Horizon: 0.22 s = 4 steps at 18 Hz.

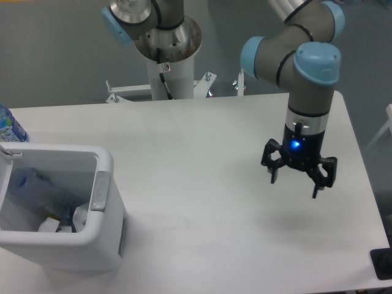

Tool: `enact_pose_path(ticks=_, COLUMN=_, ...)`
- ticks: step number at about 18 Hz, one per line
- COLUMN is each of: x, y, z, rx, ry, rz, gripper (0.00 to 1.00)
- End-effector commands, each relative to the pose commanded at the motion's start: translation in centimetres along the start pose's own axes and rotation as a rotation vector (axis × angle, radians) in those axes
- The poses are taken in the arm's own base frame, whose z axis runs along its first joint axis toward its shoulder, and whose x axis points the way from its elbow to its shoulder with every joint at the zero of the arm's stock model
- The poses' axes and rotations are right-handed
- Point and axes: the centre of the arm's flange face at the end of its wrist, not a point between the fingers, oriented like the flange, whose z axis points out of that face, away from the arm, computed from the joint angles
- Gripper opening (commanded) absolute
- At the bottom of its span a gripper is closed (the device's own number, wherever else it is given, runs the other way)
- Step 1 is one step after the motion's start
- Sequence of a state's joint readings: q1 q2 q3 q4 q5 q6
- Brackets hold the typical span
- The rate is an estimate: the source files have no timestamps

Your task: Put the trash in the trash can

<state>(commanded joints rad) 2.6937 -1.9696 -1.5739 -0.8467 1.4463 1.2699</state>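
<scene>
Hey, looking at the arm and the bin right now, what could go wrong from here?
1. The hand hangs open and empty above the table's right side; a fast descent might strike the tabletop.
2. The trash can stands at the table's front left edge, so a nudge might tip it off.
3. The labelled bottle behind the can isn't trash and might be grabbed by mistake.

You are looking at a robot lab: a big grey and blue robot arm (pixel 306 73) stands on a white post (pixel 170 67), bolted behind a plain white table (pixel 202 184), above a grey floor (pixel 55 55).
</scene>
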Motion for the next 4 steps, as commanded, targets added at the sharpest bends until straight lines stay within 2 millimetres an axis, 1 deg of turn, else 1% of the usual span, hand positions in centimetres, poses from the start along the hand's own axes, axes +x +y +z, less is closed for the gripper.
enact_pose_path(ticks=4, x=-0.16, y=0.27, z=0.08, rx=-0.033, ry=0.01, rz=0.058, gripper=1.0)
